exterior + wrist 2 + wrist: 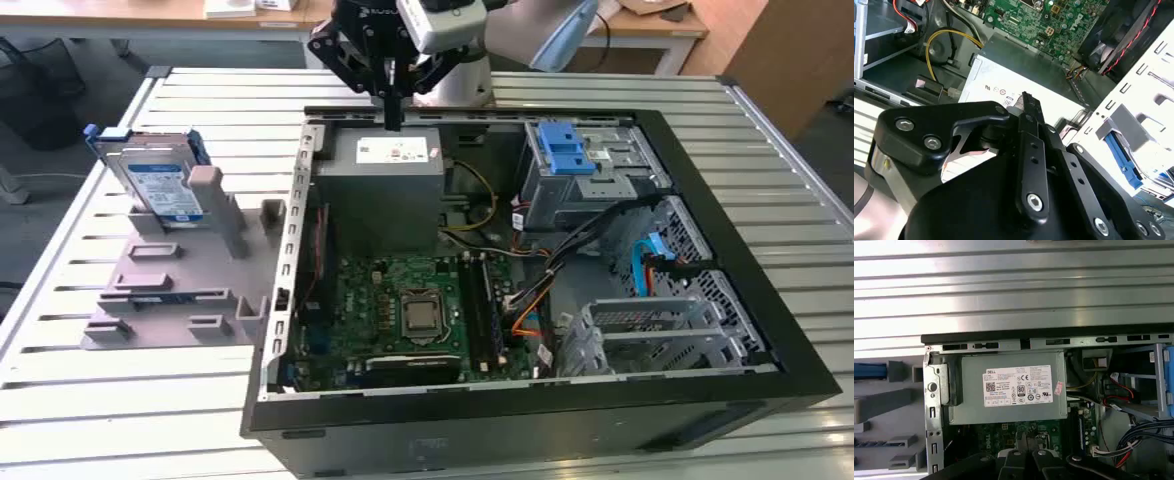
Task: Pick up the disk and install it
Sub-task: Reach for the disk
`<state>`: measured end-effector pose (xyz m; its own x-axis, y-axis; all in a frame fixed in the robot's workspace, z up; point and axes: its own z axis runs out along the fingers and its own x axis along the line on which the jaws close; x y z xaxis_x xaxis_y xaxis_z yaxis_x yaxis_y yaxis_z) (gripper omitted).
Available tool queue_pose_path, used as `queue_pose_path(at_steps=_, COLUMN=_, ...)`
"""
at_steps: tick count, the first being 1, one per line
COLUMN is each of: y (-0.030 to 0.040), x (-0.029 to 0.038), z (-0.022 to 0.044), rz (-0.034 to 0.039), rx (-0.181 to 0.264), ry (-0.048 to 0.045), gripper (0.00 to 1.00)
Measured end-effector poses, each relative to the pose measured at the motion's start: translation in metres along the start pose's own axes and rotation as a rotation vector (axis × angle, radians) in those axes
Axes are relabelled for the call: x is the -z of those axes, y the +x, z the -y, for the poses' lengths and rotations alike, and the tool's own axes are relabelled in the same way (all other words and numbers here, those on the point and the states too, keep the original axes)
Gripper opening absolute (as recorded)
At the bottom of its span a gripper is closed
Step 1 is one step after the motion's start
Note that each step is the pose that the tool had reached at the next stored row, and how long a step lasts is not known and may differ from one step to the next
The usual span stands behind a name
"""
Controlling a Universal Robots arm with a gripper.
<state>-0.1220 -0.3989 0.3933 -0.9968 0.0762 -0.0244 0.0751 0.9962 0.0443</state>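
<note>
My gripper (394, 118) hangs over the case's (534, 410) far rim, fingers pointing straight down and clenched together on nothing. Directly under it, inside the case against that far wall, lies the power supply (380, 165); in the first wrist view its white sticker faces up at me.

The disk (158, 185) is outside the case, beside the wall on the exterior view's left. It stands on edge in a grey holder (174, 290) on the table (80, 380). I judge it is propped upright like this so that its top edge and blue bracket stay free for a grip from above, which a disk lying flat would not allow.

Inside the case, in the far corner on the exterior view's right, sits the cage (587, 170) with its blue latch on top. I take it for the disk's destination.

The disk is well apart from me and untouched, so the pick-up has not begun.
</note>
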Motion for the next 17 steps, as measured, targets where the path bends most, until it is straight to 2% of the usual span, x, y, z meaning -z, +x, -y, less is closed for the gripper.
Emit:
queue_pose_path(at_steps=6, y=0.0005, x=0.0000, z=0.0000, rz=0.0000, rx=0.000, ry=0.0001, gripper=0.11)
queue_pose_path(at_steps=17, y=0.0091, x=-0.0004, z=0.0007, rz=0.0000, rx=0.000, ry=-0.0001, gripper=0.11)
